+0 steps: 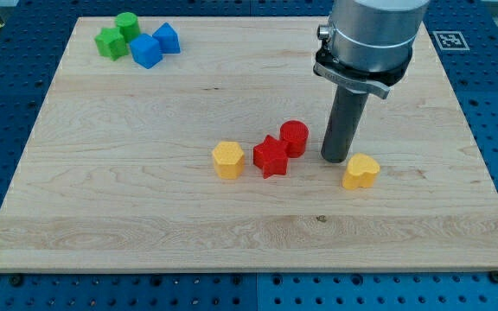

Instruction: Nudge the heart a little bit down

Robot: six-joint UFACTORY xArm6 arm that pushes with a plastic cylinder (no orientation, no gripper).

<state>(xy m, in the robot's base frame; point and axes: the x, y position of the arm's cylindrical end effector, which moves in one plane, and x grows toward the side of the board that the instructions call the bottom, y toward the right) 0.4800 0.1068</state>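
Observation:
The yellow heart block [360, 172] lies on the wooden board right of the middle. My tip [337, 158] stands just to the heart's upper left, very close to it; I cannot tell if they touch. A red cylinder [294, 137] is just left of the rod, and a red star [271, 156] touches it on its lower left. A yellow hexagon block [227, 160] lies left of the star.
At the board's top left corner sits a cluster: a green star-like block [109, 42], a green cylinder [127, 25], and two blue blocks [145, 51] [167, 38]. The wooden board [145, 216] rests on a blue perforated table.

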